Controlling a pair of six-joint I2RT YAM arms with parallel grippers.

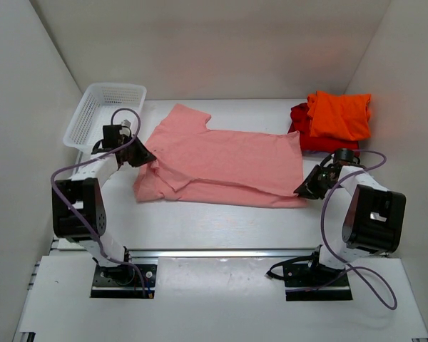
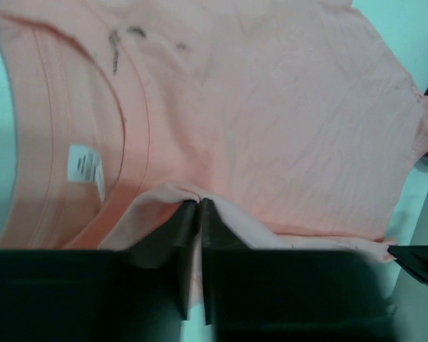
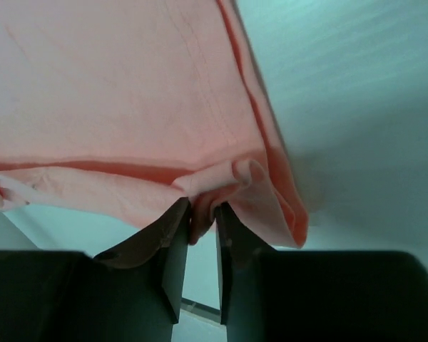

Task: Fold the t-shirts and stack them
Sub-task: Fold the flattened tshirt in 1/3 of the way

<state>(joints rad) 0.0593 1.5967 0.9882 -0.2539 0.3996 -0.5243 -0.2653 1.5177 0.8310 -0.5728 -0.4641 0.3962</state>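
White table [image 1: 221, 221] boxed by plain white walls on three sides. Top view: salmon-pink t-shirt [image 1: 228, 160] lies spread mid-table, long axis left to right, with its near edge doubled over. Orange t-shirt [image 1: 340, 114] sits folded on top of red t-shirt [image 1: 303, 132] at the far right, just beyond the pink shirt's right end. White mesh basket [image 1: 93, 114] is at the far left against the wall. Left gripper [image 1: 148, 158] is at the shirt's left end and right gripper [image 1: 304, 187] at its near right corner, both low on the cloth. How far either is open cannot be read from this height. Left wrist view adds what the top view cannot: the ribbed collar [image 2: 132, 128] curves across the left of the frame with a white label [image 2: 85, 167] inside it, so this is the neck end. The left gripper [image 2: 200, 208] has its fingers nearly together, and a raised pleat of pink cloth is pinched in the narrow slit between them. Right wrist view: stitched hem and a rolled corner of the salmon-pink t-shirt [image 3: 128, 85] hang over bare table. The right gripper [image 3: 200, 214] has its fingers close, with a small bunch of hem caught between the tips. The basket is outside both wrist views, and only a sliver of the stack shows at the right edge of the left one.
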